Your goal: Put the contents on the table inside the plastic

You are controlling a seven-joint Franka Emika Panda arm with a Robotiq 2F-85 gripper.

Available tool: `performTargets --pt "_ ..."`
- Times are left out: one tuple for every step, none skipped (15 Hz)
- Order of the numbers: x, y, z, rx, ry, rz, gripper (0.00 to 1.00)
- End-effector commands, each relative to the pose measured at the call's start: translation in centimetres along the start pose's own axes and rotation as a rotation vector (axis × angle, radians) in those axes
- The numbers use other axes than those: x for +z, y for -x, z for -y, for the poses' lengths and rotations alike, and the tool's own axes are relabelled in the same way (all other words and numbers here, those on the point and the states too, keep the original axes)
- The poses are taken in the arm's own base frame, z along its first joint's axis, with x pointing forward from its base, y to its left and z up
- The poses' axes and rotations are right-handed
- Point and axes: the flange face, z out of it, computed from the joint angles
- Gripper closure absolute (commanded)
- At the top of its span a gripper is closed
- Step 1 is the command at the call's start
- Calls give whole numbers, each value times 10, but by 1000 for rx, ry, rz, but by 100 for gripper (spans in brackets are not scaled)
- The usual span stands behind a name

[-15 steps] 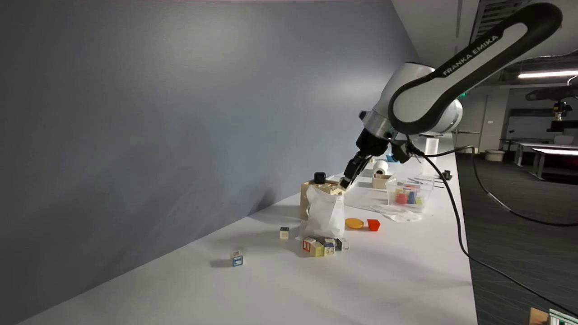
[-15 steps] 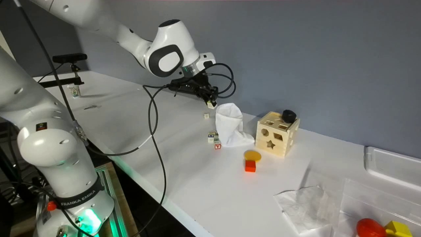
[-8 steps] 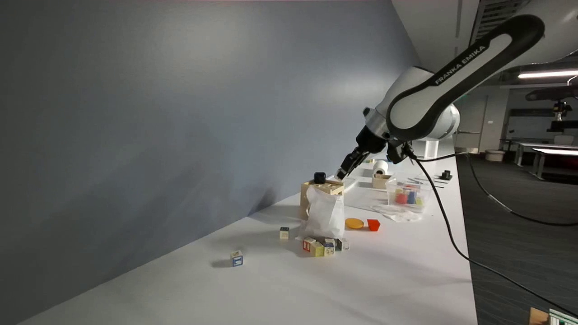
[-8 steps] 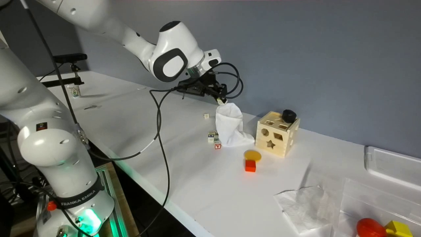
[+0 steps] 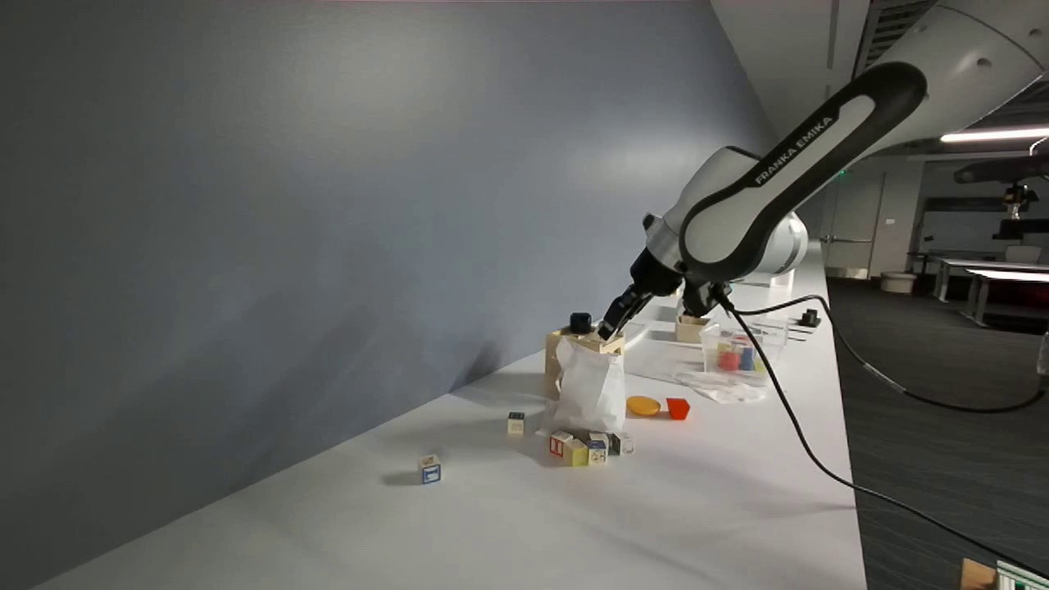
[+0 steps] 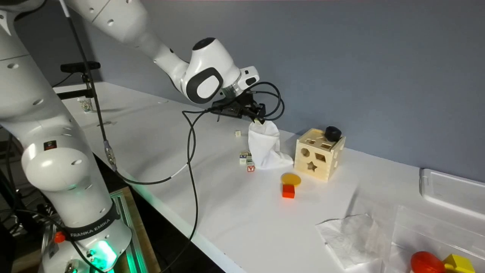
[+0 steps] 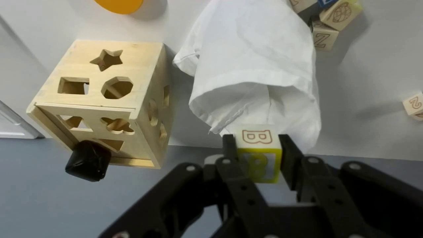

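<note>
Pincer [image 7: 257,142] clamped on cube [image 7: 258,157] | near bag rim [image 7: 254,77] | wall [image 6: 379,83], wooden box [image 7: 96,102] close by

You've got a wooden shape-sorter box [image 7: 95,103], shaped holes and all, with a black block [image 7: 88,161] sitting on top and a grey wall [image 6: 379,83] behind it. In an exterior view you'll spot a whitish tray [image 6: 454,192] right of the box, plus a clear bin [image 6: 424,227], close to it, holding a red piece [image 6: 427,262] and a yellow block [image 6: 459,263].

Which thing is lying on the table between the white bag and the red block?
An orange disc lies between the white bag and the red block, as seen in both exterior views.
</note>
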Motion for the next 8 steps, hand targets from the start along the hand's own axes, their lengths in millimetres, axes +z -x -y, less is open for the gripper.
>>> performTargets --pt "17 -11 8 -16 -14 -10 89" --pt "21 -13 10 -19 -18 -5 89" --pt "23 -14 13 -22 -23 2 42" --pt "25 -15 13 -22 -23 4 39" --pt "24 -17 13 -24 -23 1 34" --pt "22 -18 13 -26 -22 -2 26" --pt "18 -19 12 -28 -19 -9 19" --pt "13 -21 12 -28 -17 -17 12"
